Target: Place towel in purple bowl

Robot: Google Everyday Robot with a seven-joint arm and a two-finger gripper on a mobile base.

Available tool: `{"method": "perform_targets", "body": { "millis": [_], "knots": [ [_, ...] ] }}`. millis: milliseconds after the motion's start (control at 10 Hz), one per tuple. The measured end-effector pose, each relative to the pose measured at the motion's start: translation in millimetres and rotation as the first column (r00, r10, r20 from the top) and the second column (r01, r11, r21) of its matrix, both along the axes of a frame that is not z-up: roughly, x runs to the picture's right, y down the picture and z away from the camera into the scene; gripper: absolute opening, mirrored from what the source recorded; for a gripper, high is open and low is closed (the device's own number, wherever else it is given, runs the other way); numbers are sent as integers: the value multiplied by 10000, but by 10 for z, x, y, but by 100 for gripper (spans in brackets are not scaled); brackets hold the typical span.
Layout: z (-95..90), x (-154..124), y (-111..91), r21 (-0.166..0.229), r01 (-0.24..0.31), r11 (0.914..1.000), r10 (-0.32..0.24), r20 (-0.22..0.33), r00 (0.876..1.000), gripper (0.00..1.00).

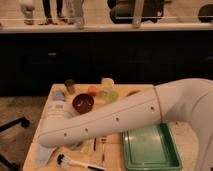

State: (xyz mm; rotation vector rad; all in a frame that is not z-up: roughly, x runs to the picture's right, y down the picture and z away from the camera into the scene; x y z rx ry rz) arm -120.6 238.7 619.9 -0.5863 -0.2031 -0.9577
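The step in hand looked to be the reach for the cloth, with the grasp itself not yet made. At the far left, the pale blue-grey, creased thin towel (pixel 42 153) lay flat on the front-left corner of the light wooden table (pixel 114 149). Its upper part was covered by the rounded end of the white robot arm (pixel 100 125), which slanted across the table from the right.

The claw was at that left end of the arm, though its place could not be made out clearly from this camera. It was therefore over or just beside the towel, though which could not be told. It stood spread wide, and nothing appeared to be pinched in it.

The next move, by my judgement, called for a descent onto the cloth and a pinch on a crease or an edge. A lift would need to be high enough for the hanging fabric to clear the small things on the table.

A little to the right and farther back sat the round, glossy dark purple-maroon bowl (pixel 83 102), upright and empty. It was just past the arm's upper edge and well apart from the towel. The carry would thus run rightward and away from the camera. Farthest right lay a flat green plastic tray (pixel 150 148), out of that path.
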Motion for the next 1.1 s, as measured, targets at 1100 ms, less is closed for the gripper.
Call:
{"method": "perform_targets", "body": {
  "millis": [1100],
  "knots": [
    [379, -839, 103, -825, 943, 9921, -901, 540, 9945, 80]
  ]
}}
